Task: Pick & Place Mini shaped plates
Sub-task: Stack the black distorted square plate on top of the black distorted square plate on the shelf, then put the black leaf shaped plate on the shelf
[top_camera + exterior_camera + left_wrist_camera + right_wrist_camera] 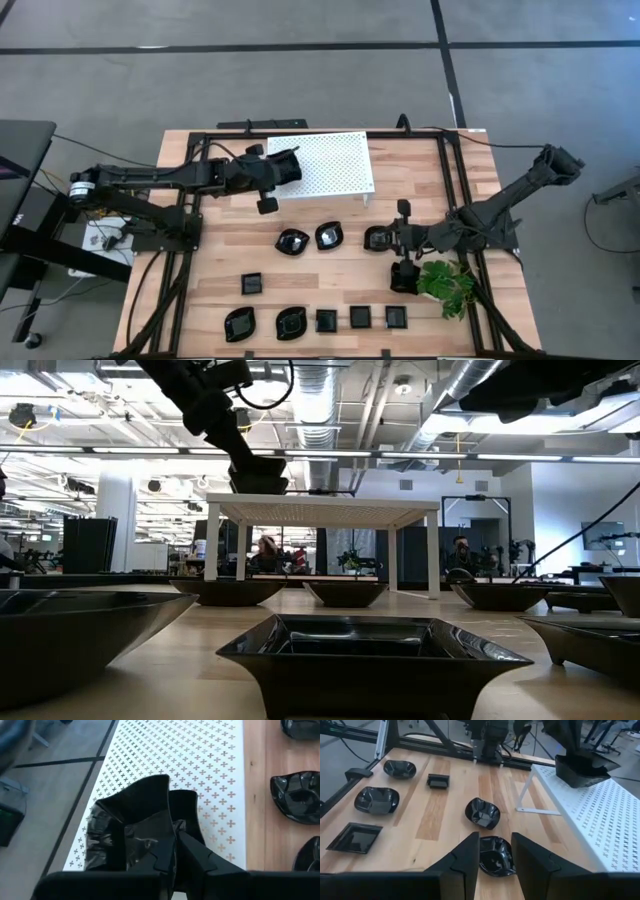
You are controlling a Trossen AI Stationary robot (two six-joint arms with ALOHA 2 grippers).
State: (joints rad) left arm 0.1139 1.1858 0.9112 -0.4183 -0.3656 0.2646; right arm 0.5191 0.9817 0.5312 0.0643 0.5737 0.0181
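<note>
The mini shaped plates are judged rigid, glossy, slippery; rim grips are advised. One plate is clamped by the left gripper above the white rack. The right gripper is held open.

Grey floor crossed by dark lines, exposed ceiling ducts, long strip lights, white column

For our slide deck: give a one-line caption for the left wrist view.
Left gripper holds a black dish above the white perforated rack.
</note>
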